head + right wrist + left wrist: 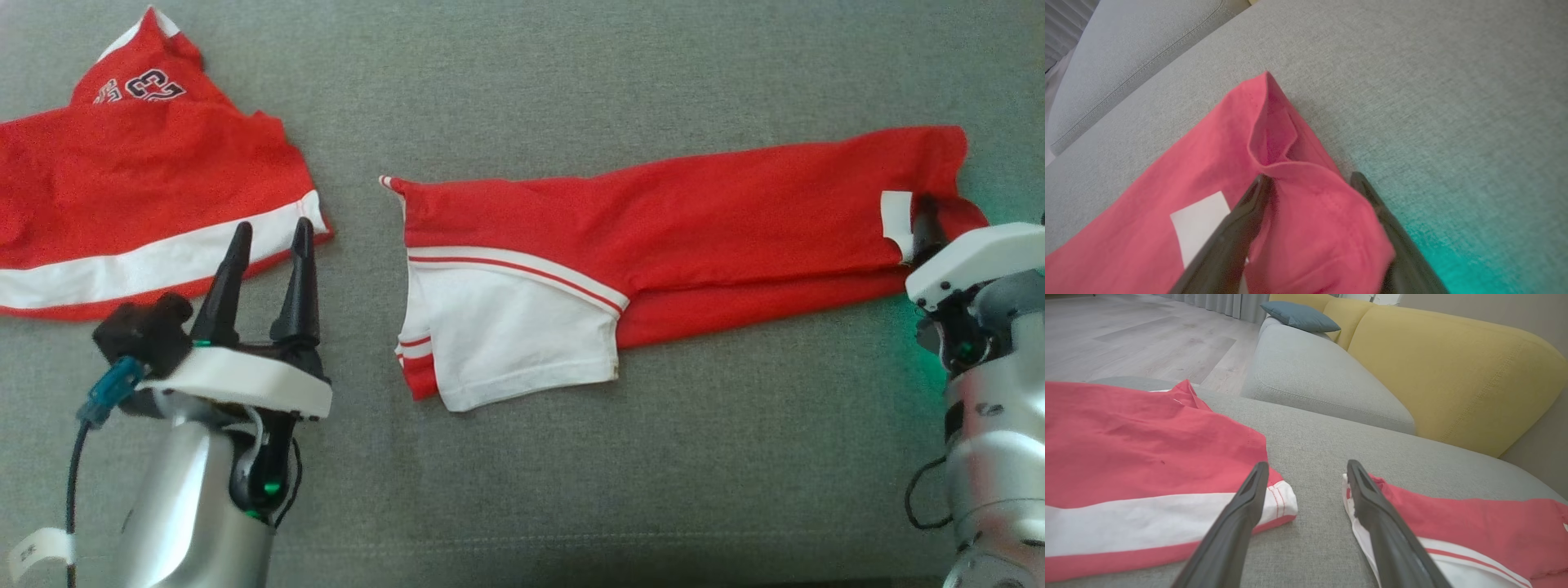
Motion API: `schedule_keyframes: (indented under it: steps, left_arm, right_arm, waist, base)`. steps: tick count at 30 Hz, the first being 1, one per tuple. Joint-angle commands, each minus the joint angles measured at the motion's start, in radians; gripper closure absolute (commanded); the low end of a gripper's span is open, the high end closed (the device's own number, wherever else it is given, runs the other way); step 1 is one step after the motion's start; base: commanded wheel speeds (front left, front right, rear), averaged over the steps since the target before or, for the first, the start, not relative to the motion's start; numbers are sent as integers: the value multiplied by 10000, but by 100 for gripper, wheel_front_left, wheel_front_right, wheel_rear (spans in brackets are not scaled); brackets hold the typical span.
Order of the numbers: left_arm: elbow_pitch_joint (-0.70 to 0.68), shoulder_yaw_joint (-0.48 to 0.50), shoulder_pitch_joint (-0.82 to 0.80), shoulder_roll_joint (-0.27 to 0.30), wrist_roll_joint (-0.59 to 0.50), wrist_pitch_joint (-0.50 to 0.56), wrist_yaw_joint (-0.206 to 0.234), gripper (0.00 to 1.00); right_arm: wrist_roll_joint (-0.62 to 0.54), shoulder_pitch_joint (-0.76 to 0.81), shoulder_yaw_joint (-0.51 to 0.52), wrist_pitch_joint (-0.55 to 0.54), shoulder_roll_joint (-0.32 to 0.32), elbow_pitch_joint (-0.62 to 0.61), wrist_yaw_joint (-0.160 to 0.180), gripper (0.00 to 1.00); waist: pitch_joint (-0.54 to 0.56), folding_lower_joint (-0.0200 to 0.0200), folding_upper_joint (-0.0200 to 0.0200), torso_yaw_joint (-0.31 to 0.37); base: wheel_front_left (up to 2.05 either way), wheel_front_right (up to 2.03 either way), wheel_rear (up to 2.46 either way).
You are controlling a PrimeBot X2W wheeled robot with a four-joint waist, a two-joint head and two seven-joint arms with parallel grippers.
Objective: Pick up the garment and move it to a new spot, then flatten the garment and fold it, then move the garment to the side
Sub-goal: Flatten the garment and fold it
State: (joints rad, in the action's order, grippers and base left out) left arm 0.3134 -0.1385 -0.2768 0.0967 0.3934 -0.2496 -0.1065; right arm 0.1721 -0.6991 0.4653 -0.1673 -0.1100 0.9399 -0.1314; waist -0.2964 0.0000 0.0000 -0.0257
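Observation:
A red garment (653,220) with a white, red-striped panel lies folded into a long band across the middle of the grey sofa seat (571,490). My right gripper (931,220) is at its right end, by a white label (896,214). In the right wrist view that gripper (1309,177) stands open, with a raised fold of the red cloth (1306,212) between its fingers. My left gripper (272,229) is open and holds nothing; it hovers over the seat between this garment's left end (1474,522) and the white-banded corner of a second red garment (1147,457).
The second red garment (139,188), printed with the number 23, lies spread at the far left. Behind the seat rise a yellow backrest (1453,375), a further grey cushion (1323,379) and a blue pillow (1298,316). Wooden floor (1126,335) lies beyond the seat's left edge.

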Motion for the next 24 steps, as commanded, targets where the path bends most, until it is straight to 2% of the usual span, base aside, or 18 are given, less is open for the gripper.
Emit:
schedule_keyframes:
  steps: [1, 2, 3, 4, 9, 15, 19, 24]
  left_arm:
    - [-278, 487, -368, 189, -104, -122, -33, 0]
    - [-278, 487, -368, 189, -104, -122, -33, 0]
    - [-274, 540, -388, 191, -119, -122, -42, 0]
    - [-270, 588, -399, 190, -134, -122, -51, 0]
    - [-225, 753, -341, 165, -264, -122, -99, 0]
    - [-169, 795, -225, 88, -307, -122, -141, 0]
    - [-109, 802, -126, 21, -298, -122, -163, 0]
    - [-13, 854, 82, -92, -285, -122, -179, 0]
  right_arm:
    - [57, -110, -183, -282, 183, -13, 7, 40]
    - [57, -110, -183, -282, 183, -13, 7, 40]
    - [85, -103, -204, -354, 202, -12, 7, 94]
    - [110, -85, -229, -395, 201, -29, 7, 100]
    - [-285, 110, 376, -97, -279, -163, 7, 100]
    - [-2135, 148, 2180, 807, -709, -562, 7, 100]
    - [-3183, -79, 3063, 1096, -202, -910, 7, 100]
    - [-3450, -351, 2877, 1209, 326, -1009, 7, 100]
  waist:
    - [-34, 0, 0, 47]
    - [-34, 0, 0, 47]
    - [-39, 0, 0, 69]
    - [-35, 0, 0, 92]
    - [181, 0, 0, 224]
    - [460, 0, 0, 276]
    - [718, 0, 0, 273]
    - [1184, 0, 0, 268]
  base:
    - [0, 0, 0]
    - [0, 0, 0]
    - [0, 0, 0]
    - [0, 0, 0]
    - [0, 0, 0]
    - [0, 0, 0]
    - [0, 0, 0]
    - [0, 0, 0]
